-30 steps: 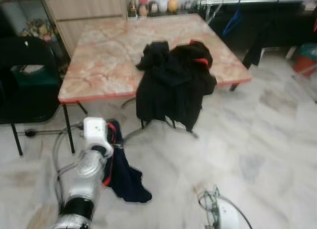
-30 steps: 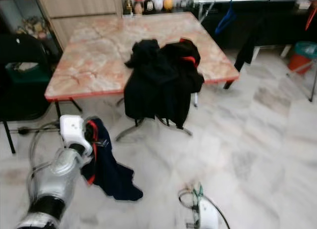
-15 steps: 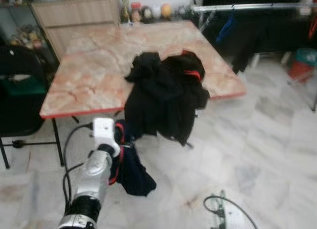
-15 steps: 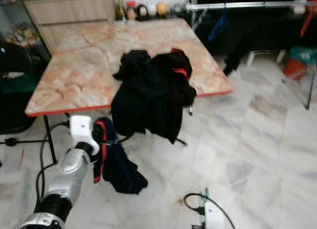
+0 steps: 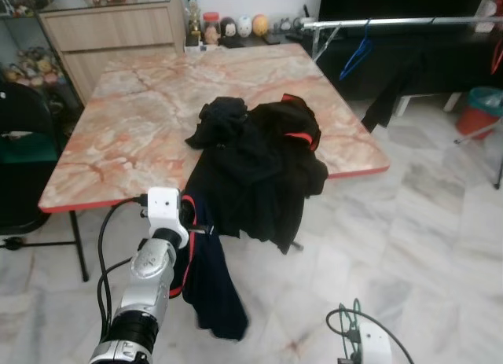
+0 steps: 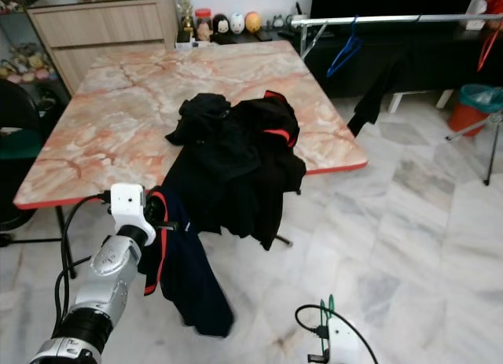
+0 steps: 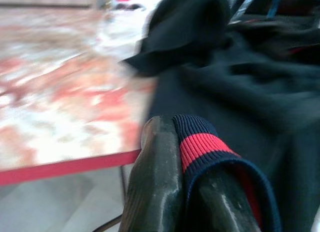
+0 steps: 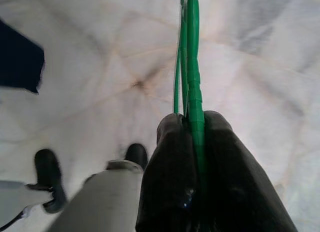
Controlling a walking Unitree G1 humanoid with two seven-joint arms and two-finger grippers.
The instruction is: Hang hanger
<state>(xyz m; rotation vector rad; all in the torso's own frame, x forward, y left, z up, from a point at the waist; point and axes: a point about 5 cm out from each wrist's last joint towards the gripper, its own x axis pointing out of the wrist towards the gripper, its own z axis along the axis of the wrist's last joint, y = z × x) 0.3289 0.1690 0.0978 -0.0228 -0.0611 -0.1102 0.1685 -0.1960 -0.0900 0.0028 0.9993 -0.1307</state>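
Observation:
My left gripper (image 5: 192, 222) is shut on the red-trimmed collar of a dark navy garment (image 5: 209, 289). The garment hangs down from the gripper just in front of the table's near edge. In the left wrist view the ribbed collar (image 7: 206, 149) is folded over one black finger (image 7: 155, 187). My right gripper (image 8: 195, 126) is well above the floor and shut on a thin green hanger (image 8: 192, 66). The hanger's wire (image 5: 350, 315) pokes up at the bottom of the eye views. A silver clothes rail (image 5: 393, 22) stands at the back right with a blue hanger (image 5: 357, 53) on it.
A marble-patterned table (image 5: 141, 120) with a red edge carries a pile of black clothes (image 5: 259, 156) that drapes over its front. A black chair (image 5: 23, 159) stands at the left, a red bin (image 5: 481, 108) at the far right. A wooden cabinet (image 5: 110, 30) is behind. Open tiled floor lies to the right.
The whole view has shifted, so the camera moved and the table now looks nearer. The left gripper still holds the navy garment, now right beside the draped black pile.

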